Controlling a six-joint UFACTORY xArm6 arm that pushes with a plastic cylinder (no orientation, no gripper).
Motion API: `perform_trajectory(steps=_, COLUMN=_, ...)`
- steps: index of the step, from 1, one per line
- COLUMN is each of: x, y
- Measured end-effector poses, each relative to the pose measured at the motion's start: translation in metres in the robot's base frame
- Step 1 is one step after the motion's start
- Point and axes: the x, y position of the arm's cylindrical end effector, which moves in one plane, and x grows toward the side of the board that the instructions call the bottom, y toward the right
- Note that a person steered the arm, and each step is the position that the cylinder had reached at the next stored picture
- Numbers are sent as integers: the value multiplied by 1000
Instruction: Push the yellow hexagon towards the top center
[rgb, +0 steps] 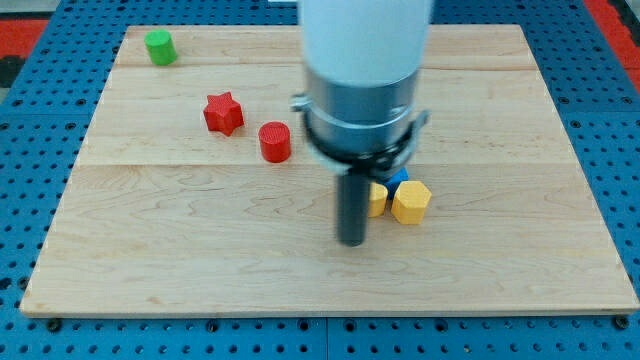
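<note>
The yellow hexagon (411, 201) lies on the wooden board (200, 260), right of centre in the lower half. My tip (350, 241) rests on the board just to the hexagon's lower left. Between the rod and the hexagon a second yellow block (377, 200) shows, partly hidden, shape unclear. A blue block (398, 179) peeks out just above the two yellow blocks, mostly hidden by the arm. The arm's white and grey body (365, 70) covers the top centre of the board.
A red star (223, 113) and a red cylinder (275, 142) lie left of centre in the upper half. A green cylinder (159, 47) stands near the top left corner. A blue pegboard (30, 200) surrounds the board.
</note>
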Motion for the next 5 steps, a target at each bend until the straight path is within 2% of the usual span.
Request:
perform_trajectory(steps=1, x=-51, y=76)
perform_trajectory(steps=2, x=-50, y=79)
perform_trajectory(steps=3, x=-22, y=92)
perform_trajectory(steps=5, x=-84, y=117)
